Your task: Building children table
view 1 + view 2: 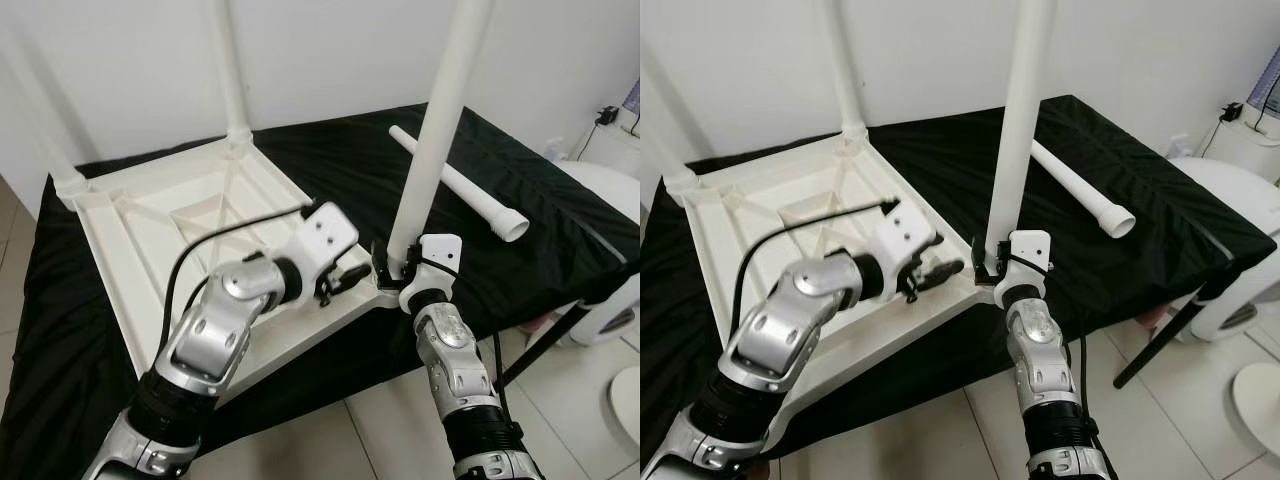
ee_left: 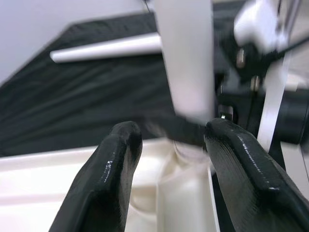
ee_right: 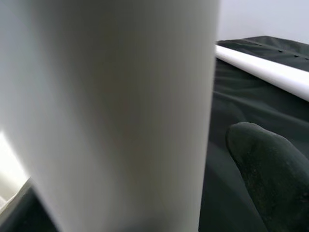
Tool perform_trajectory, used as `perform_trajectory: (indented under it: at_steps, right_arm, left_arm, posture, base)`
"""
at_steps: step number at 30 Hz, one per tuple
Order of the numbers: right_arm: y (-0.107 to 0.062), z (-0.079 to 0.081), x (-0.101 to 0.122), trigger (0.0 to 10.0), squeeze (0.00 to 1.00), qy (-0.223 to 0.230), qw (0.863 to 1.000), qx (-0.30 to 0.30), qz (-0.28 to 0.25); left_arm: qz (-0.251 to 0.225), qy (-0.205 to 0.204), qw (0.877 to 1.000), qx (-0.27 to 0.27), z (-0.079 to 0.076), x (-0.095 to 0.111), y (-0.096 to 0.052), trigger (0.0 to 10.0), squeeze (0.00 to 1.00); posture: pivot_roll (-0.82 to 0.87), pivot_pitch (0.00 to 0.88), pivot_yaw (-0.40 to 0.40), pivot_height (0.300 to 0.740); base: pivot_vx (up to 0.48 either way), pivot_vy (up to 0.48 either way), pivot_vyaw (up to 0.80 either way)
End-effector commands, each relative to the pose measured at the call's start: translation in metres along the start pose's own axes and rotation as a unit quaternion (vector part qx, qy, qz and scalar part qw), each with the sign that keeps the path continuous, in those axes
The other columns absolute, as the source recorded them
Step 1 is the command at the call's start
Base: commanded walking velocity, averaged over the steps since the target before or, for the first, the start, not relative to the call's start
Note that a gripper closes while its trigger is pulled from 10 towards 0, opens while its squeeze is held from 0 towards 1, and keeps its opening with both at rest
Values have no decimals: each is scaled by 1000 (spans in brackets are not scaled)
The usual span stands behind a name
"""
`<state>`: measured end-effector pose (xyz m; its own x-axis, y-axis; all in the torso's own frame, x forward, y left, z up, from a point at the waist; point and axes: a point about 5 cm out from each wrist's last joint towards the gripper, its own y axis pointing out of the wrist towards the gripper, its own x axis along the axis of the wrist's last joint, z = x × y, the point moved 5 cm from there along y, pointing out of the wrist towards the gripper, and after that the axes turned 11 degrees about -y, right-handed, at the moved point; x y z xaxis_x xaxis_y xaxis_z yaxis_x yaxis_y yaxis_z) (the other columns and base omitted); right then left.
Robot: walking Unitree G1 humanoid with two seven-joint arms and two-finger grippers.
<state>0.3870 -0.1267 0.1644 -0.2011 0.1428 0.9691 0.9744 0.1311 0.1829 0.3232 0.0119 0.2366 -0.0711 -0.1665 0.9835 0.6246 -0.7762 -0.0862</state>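
An upright leg (image 1: 432, 140) stands between the right gripper's open fingers at the upturned tabletop's (image 1: 140, 240) corner; the left gripper (image 1: 345, 282) is held open beside it.

We seem to be in a room of a home: pale floor tiles (image 1: 560, 400) lie below the right gripper (image 1: 395, 268), a plain white wall (image 1: 330, 60) rises beyond it, and a black cloth (image 1: 520, 190) covers the low surface beside it.

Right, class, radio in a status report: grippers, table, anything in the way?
Right gripper open around upright leg at tabletop corner. Left gripper open beside it. Spare leg lying on black cloth, clear.
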Motion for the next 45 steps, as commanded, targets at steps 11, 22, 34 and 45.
perform_trajectory:
  at_steps: [11,22,34,45]
  right_arm:
    - [15,5,7,10000,0,2,998,54,-13]
    - [32,1,16,10000,0,-8,996,81,-28]
    - [59,-20,36,10000,0,-30,996,76,-43]
    - [55,-22,43,10000,0,-30,993,90,-70]
  left_arm:
    - [-26,-46,993,110,11,-13,-5,10000,0]
    - [-23,-56,995,85,2,-19,-15,10000,0]
    - [-63,-54,994,77,7,0,-18,10000,0]
    - [-76,-52,987,133,37,0,-20,10000,0]
  posture:
    - [-56,188,2,740]
    - [-35,230,-5,740]
    - [-34,223,8,740]
    - [-57,204,22,740]
  base:
    - [0,0,0]
    - [0,0,0]
    - [0,0,0]
    - [0,0,0]
